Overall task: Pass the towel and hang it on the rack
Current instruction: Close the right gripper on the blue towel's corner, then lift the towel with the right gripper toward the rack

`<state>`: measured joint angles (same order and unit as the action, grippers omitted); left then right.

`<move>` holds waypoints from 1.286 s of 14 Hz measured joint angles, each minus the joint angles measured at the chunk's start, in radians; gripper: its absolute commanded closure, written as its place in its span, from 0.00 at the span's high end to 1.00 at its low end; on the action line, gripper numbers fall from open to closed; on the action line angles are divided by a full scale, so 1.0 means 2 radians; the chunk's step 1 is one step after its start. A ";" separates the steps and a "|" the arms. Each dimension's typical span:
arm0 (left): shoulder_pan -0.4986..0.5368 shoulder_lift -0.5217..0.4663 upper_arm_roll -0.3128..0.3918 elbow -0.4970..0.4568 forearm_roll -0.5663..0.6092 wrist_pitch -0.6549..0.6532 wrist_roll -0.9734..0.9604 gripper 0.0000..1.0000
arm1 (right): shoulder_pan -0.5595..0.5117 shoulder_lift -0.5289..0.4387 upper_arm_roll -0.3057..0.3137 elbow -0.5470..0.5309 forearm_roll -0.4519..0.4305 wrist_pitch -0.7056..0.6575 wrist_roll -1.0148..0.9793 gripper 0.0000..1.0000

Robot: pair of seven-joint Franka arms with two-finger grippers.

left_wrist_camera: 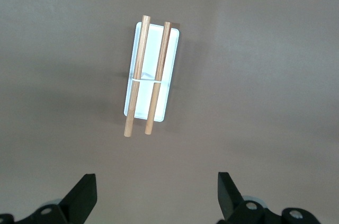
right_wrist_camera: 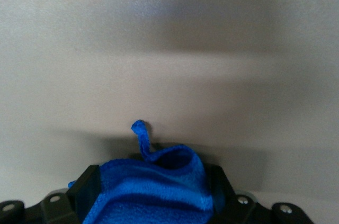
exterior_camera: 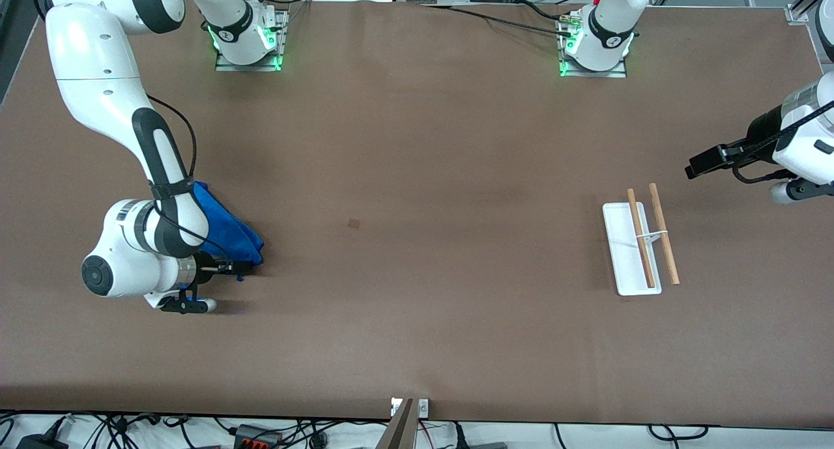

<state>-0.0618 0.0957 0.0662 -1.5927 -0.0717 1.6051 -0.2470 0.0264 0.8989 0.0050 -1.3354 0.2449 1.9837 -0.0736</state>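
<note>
The royal-blue towel (exterior_camera: 228, 231) lies bunched on the table toward the right arm's end, partly under that arm. My right gripper (exterior_camera: 229, 267) is low at the towel's edge nearest the front camera. In the right wrist view the towel (right_wrist_camera: 153, 181) fills the gap of the gripper (right_wrist_camera: 152, 195), whose fingers (right_wrist_camera: 89, 184) stand wide apart on either side of a fold; its small loop tag (right_wrist_camera: 142, 135) sticks out. The rack (exterior_camera: 640, 244), a white base with two wooden rods, stands toward the left arm's end. My left gripper (exterior_camera: 718, 167) waits open and empty in the air near the rack (left_wrist_camera: 151, 75).
The brown table (exterior_camera: 417, 208) has a small dark mark (exterior_camera: 354, 223) near its middle. Both arm bases stand along the table's edge farthest from the front camera. Cables lie off the table's edge nearest the front camera.
</note>
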 measured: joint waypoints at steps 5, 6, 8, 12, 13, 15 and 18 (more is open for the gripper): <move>0.001 0.000 0.000 0.000 0.000 0.000 0.000 1.00 | 0.000 0.000 0.000 0.005 0.000 0.000 0.000 0.26; 0.001 0.000 0.000 0.000 -0.001 0.000 0.000 1.00 | 0.000 0.000 0.000 0.006 0.000 -0.001 0.000 0.23; 0.001 0.000 0.000 0.000 -0.001 0.000 0.000 1.00 | 0.001 0.000 0.002 0.006 0.000 -0.001 0.000 0.13; 0.002 0.000 0.000 0.000 -0.001 0.000 0.000 1.00 | 0.002 -0.001 0.005 0.014 0.000 0.000 -0.002 0.00; 0.002 0.000 0.000 0.000 -0.001 0.000 0.000 1.00 | 0.004 -0.002 0.007 0.023 0.000 -0.001 -0.005 0.00; 0.002 0.000 0.000 0.000 -0.001 0.000 0.000 1.00 | 0.013 -0.013 0.011 0.042 0.000 -0.016 -0.014 0.00; 0.002 0.000 0.000 0.000 -0.001 0.000 0.000 1.00 | 0.025 -0.048 0.045 0.076 0.020 -0.072 -0.023 0.00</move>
<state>-0.0571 0.0966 0.0668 -1.5927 -0.0744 1.6051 -0.2470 0.0771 0.8029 0.0940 -1.1833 0.2841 1.8399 -0.1193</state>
